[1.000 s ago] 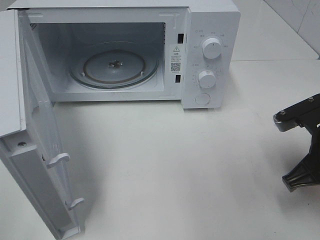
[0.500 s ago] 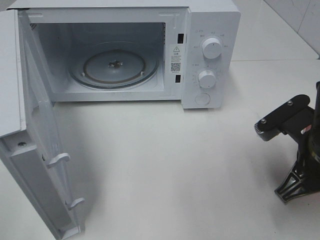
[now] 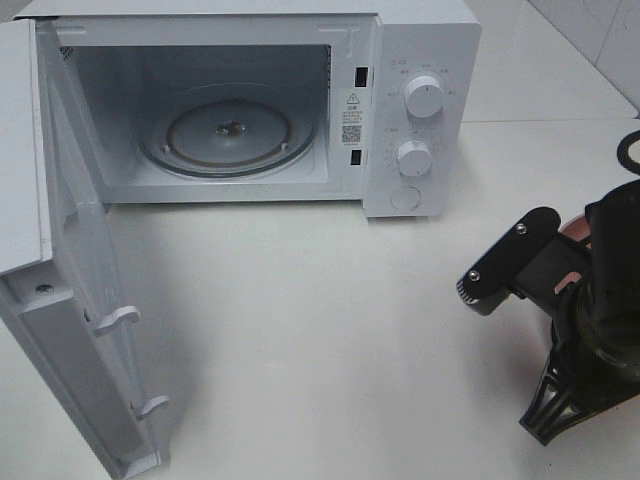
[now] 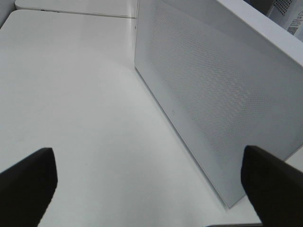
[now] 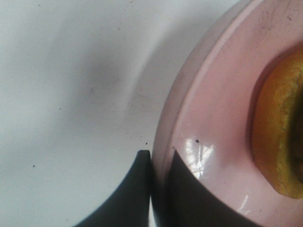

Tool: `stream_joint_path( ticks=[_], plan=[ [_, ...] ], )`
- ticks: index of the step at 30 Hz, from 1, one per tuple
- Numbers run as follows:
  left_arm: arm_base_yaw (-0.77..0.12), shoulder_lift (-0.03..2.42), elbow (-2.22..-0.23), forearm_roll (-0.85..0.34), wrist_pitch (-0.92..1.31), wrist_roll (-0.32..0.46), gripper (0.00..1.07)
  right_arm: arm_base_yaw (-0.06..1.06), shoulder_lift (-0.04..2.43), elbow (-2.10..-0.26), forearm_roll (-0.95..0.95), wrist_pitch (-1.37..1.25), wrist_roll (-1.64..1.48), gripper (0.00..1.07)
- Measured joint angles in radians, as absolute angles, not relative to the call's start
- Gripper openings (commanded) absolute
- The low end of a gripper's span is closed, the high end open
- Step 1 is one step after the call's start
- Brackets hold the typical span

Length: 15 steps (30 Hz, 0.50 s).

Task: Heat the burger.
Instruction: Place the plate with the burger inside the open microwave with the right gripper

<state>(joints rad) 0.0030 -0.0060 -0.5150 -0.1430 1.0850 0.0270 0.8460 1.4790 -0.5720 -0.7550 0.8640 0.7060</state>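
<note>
We find the burger (image 5: 279,137) on a pink plate (image 5: 213,109) near the desk's right edge. The right gripper (image 5: 158,158) pinches the plate's rim. The left gripper (image 4: 151,189) gapes, empty. The microwave (image 3: 420,60) stands door-open at the far edge.

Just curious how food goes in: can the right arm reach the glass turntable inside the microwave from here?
Probably yes. The door stands wide open to the left, the turntable is bare, and nothing shows on the table between it and the right gripper, gripping the pink plate.
</note>
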Motion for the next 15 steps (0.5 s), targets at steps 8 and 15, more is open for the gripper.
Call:
stream_joint_path(
  ticks=[8, 15],
  plan=[
    [0.003, -0.006, -0.515, -0.143, 1.085, 0.027, 0.98, 0.944, 1.479, -0.572, -0.758, 0.864, 0.706, 0.00],
    [0.003, -0.006, -0.515, -0.143, 1.085, 0.027, 0.98, 1.032, 1.479, -0.572, -0.773, 0.864, 0.706, 0.00]
  ],
)
